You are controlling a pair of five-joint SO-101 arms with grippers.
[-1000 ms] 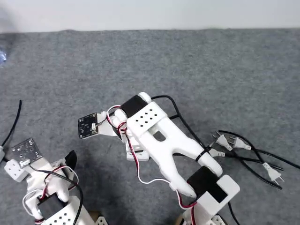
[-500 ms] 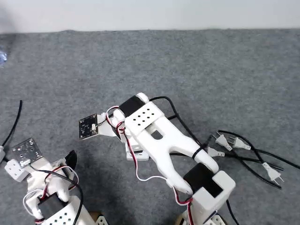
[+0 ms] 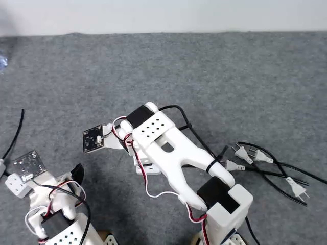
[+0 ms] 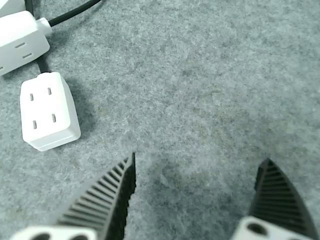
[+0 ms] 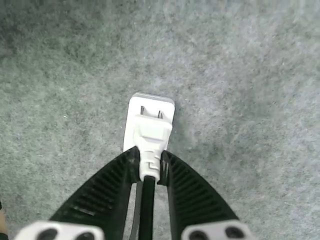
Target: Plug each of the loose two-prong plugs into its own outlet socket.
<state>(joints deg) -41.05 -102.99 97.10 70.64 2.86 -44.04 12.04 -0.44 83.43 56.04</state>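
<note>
Right of centre in the high view, loose plugs (image 3: 245, 154), right hand (image 5: 149, 156) clamped on a white plug (image 5: 152, 132), outlet block (image 5: 150, 101) beneath half hidden, left hand (image 4: 198, 162) spread apart.

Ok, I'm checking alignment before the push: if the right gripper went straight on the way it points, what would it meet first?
The white outlet socket: the right gripper holds a white plug whose prongs point at it. Whether they touch it yet is unclear.
</note>
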